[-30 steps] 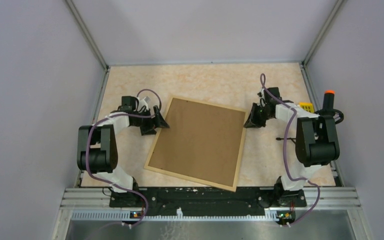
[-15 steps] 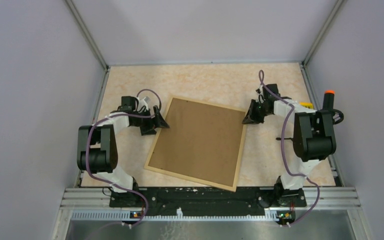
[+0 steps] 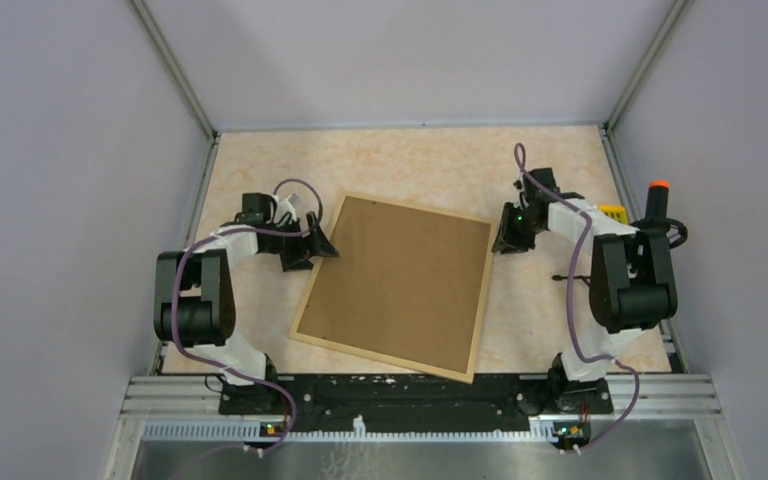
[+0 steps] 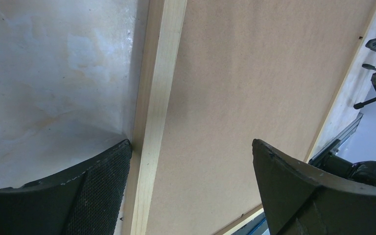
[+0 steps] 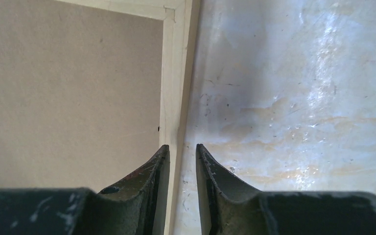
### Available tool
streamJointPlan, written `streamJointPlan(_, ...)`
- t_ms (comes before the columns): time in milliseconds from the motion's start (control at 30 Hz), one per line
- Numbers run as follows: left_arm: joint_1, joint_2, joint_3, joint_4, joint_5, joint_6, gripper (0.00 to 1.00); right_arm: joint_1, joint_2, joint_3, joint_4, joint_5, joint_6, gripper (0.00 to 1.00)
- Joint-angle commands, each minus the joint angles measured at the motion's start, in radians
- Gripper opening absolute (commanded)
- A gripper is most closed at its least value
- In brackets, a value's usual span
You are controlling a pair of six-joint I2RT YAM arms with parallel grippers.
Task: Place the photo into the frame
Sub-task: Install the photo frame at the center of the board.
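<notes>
Frame [image 3: 481, 300] is lying flat on the table [image 3: 410, 165], back side up, with the brown backing board [image 3: 400, 285] seated inside the light wood moulding and covering the whole opening. No tabs or clips can be made out on the board from the views given.

Photo: not visible in any view. It is judged to be under the backing board, inside the frame, since nothing printed is seen on the table around the frame. That cannot be confirmed from these pictures.

Left gripper [image 4: 191, 147] is set at the frame's left rail near the far-left corner, fingers spread wide. One finger is outside the rail over the table, the other is over the backing board. The rail is straddled, not clamped.

Right gripper [image 5: 182, 147] is set at the frame's far-right corner, at the outer edge of the right rail. Its fingers are only narrowly apart and nothing is seen pinched between them. Whether the tips touch the moulding cannot be told.

Progress, as judged: late stage. The stack looks assembled and the board looks flush with the moulding – what is left is likely securing or pressing the board, and possibly turning the frame face up. With neither gripper holding the frame, no lift is set up yet.
</notes>
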Motion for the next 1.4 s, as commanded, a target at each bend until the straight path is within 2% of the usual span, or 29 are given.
streamJointPlan(0, -0.001, -0.004, -0.038, -0.055, 0.016, 0.005, 0.96, 0.027, -0.034, 0.009, -0.027, 0.061, -0.017, 0.27)
streamJointPlan(267, -0.001, -0.009, -0.040, -0.052, 0.023, 0.004, 0.96, 0.050, 0.025, 0.003, 0.015, 0.047, -0.004, 0.28)
streamJointPlan(467, 0.000, -0.010, -0.040, -0.054, 0.019, 0.006, 0.96, 0.050, 0.064, 0.014, 0.035, 0.086, -0.006, 0.23)
streamJointPlan(833, 0.002, -0.014, -0.041, -0.056, 0.009, 0.008, 0.96, 0.037, 0.120, 0.040, 0.052, 0.110, -0.019, 0.21)
streamJointPlan(900, 0.002, -0.013, -0.042, -0.058, 0.006, 0.008, 0.97, 0.033, 0.115, 0.047, 0.046, 0.092, -0.019, 0.21)
streamJointPlan(1033, 0.003, -0.012, -0.042, -0.058, 0.003, 0.009, 0.97, 0.033, 0.047, 0.060, 0.026, -0.052, -0.007, 0.23)
streamJointPlan(1200, 0.003, -0.011, -0.040, -0.057, 0.007, 0.008, 0.96, 0.024, -0.015, 0.082, -0.038, 0.037, -0.026, 0.24)
streamJointPlan(1367, 0.003, -0.011, -0.040, -0.057, 0.007, 0.008, 0.97, 0.016, 0.010, 0.055, -0.022, -0.003, -0.036, 0.21)
